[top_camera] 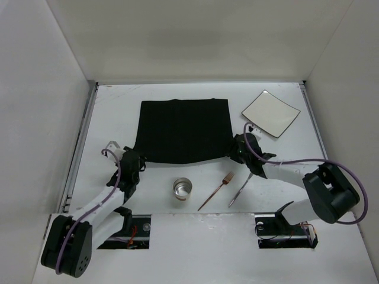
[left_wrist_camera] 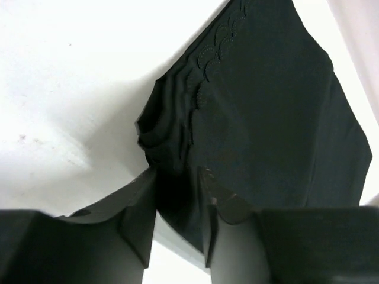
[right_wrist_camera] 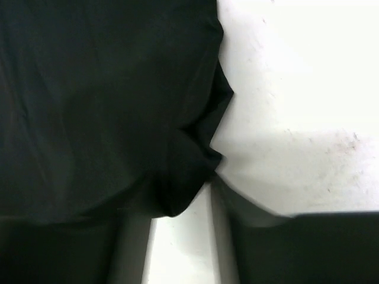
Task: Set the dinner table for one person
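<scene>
The dinner table is the broad matte white surface that fills the workspace in front of my two bases, with white walls on its left, right and far sides. On it, toward the far middle, lies the black cloth mat, mostly flat, with its two near corners lifted and gathered. My left gripper is at the near left corner. In the left wrist view its jaws stand narrow, with a bunched fold of the mat pinched between the fingertips over the bare table. My right gripper is at the near right corner. In the right wrist view it is partly open around a creased corner of the mat. Just beyond that arm, at the far right, a white square plate sits turned at an angle, apart from the mat. Nearer my bases, between my arms, stand a small metal cup, a copper-coloured fork lying slantwise to its right, and a silver utensil just beside the fork. I cannot tell what kind it is.
</scene>
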`<state>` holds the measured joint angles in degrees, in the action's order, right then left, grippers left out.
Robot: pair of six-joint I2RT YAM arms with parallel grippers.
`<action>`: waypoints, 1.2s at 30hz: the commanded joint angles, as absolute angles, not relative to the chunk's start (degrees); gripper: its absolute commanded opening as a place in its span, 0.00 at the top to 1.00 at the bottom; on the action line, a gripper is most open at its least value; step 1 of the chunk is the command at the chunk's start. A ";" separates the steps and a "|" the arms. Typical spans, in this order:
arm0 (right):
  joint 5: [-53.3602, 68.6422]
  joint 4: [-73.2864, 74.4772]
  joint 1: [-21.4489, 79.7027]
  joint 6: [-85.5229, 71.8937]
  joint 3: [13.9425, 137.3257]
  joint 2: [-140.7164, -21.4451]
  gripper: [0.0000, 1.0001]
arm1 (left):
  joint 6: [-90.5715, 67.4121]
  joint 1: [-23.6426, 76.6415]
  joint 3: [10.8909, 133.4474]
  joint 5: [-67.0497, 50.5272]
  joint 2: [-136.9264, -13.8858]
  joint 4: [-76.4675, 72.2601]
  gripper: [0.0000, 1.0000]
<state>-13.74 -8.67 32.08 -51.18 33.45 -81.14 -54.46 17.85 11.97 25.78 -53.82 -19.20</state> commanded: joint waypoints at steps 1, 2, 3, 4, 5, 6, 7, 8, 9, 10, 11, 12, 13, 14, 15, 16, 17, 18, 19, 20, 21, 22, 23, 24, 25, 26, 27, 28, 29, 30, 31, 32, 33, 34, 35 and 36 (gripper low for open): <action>-13.62 -9.32 31.77 -49.75 32.79 -76.40 0.44 | -51.25 18.50 11.60 28.65 -47.66 -16.97 0.68; -13.88 -8.53 31.42 -49.14 32.52 -74.64 0.39 | -50.20 18.59 12.04 29.00 -45.46 -15.31 0.66; -14.15 -7.48 30.98 -48.43 32.61 -73.40 0.36 | -49.49 18.59 12.48 29.26 -44.22 -13.64 0.64; -14.50 -6.51 30.63 -47.56 33.04 -72.78 0.34 | -48.96 18.50 13.00 29.88 -42.90 -11.45 0.63; -15.02 -5.81 30.45 -46.85 33.57 -72.69 0.32 | -48.69 18.41 13.44 30.40 -42.28 -9.51 0.61; -15.38 -5.63 30.28 -46.32 33.92 -73.03 0.31 | -48.43 18.24 13.62 30.67 -42.19 -8.62 0.60; -15.38 -5.54 30.02 -46.06 34.36 -73.82 0.31 | -48.43 17.89 13.62 30.50 -42.45 -8.18 0.58; -14.95 -5.54 29.58 -46.05 34.71 -74.79 0.31 | -48.43 17.54 13.45 30.32 -42.89 -8.26 0.57; -14.59 -5.62 29.23 -45.97 34.89 -75.58 0.31 | -48.78 17.18 13.27 29.89 -43.93 -8.44 0.55; -14.50 -5.62 28.96 -45.88 34.98 -76.19 0.31 | -48.95 16.75 13.36 29.10 -45.42 -8.79 0.54; -14.41 -5.62 28.70 -45.79 35.07 -76.64 0.30 | -48.96 16.31 13.62 27.87 -47.27 -9.57 0.53; -14.33 -5.36 28.52 -45.70 35.24 -76.99 0.30 | -48.78 15.95 13.97 26.56 -49.29 -10.71 0.53; -14.15 -5.19 28.43 -45.44 35.33 -77.34 0.32 | -48.61 15.60 14.24 25.59 -50.96 -11.68 0.53; -13.89 -5.10 28.43 -45.18 35.25 -77.69 0.37 | -48.69 15.16 14.59 24.27 -52.98 -12.91 0.53; -13.36 -4.84 28.34 -45.26 34.90 -78.04 0.45 | -48.69 14.72 14.85 23.21 -54.91 -14.05 0.53; -13.10 -4.66 28.17 -45.44 34.46 -78.13 0.49 | -48.78 14.37 15.03 22.51 -56.15 -14.85 0.54; -13.01 -4.75 27.99 -45.96 33.67 -77.96 0.56 | -48.95 13.93 15.12 21.89 -57.47 -15.64 0.56; -13.01 -4.83 27.90 -46.49 32.88 -77.61 0.61 | -49.04 13.67 15.12 21.62 -58.35 -16.17 0.58; -13.18 -4.83 27.73 -46.76 32.09 -77.26 0.63 | -49.13 13.40 15.03 21.45 -59.23 -16.69 0.59; -13.36 -4.83 27.47 -46.84 31.65 -76.91 0.63 | -49.22 13.23 14.94 21.45 -59.85 -17.05 0.61; -13.36 -4.83 27.29 -46.85 31.38 -76.73 0.61 | -49.22 13.14 14.94 21.45 -60.46 -17.40 0.63; -13.27 -4.75 27.11 -46.67 31.38 -76.64 0.58 | -49.22 13.14 14.94 21.45 -60.90 -17.58 0.64; -13.10 -4.66 26.85 -46.32 31.64 -76.64 0.51 | -49.22 13.14 14.94 21.45 -61.34 -17.93 0.67; -12.83 -4.48 26.67 -45.88 31.90 -76.55 0.42 | -49.39 13.14 14.94 21.36 -61.70 -18.36 0.70; -12.75 -4.31 26.59 -45.79 32.17 -76.38 0.37 | -49.39 13.40 14.94 21.10 -61.96 -18.72 0.73; -12.74 -3.96 26.41 -45.70 32.43 -76.03 0.36 | -49.39 13.58 14.94 21.01 -62.05 -18.89 0.74; -12.66 -3.52 26.32 -45.53 32.61 -75.68 0.36 | -49.39 13.58 15.03 20.92 -62.14 -18.98 0.77; -12.48 -2.82 26.23 -45.18 32.87 -74.89 0.36 | -49.48 13.66 15.03 20.92 -62.23 -18.98 0.79; -12.48 -2.12 26.15 -45.00 33.05 -74.10 0.37 | -49.48 13.67 14.94 20.92 -62.23 -18.98 0.81; -12.57 -1.50 26.15 -44.74 33.05 -73.31 0.39 | -49.48 13.67 14.85 20.92 -62.23 -18.98 0.82; -12.48 -1.23 26.15 -44.56 33.05 -72.87 0.42 | -49.57 13.67 14.77 20.92 -62.23 -18.98 0.84; -12.31 -1.14 26.06 -44.47 33.22 -72.95 0.45 | -49.57 13.49 14.68 20.92 -62.23 -18.98 0.84; -11.70 -1.06 26.06 -44.30 33.48 -73.56 0.47 | -49.57 13.40 14.59 20.92 -62.23 -18.98 0.85; -10.91 -1.40 26.06 -44.21 33.57 -74.52 0.49 | -49.57 13.40 14.59 21.09 -62.31 -18.98 0.85; -9.51 -1.93 25.71 -44.64 33.66 -75.58 0.51 | -49.57 13.49 14.68 21.27 -62.58 -19.07 0.86; -7.84 -2.89 25.27 -44.74 33.66 -76.63 0.54 | -49.66 13.66 14.68 21.27 -62.84 -19.25 0.86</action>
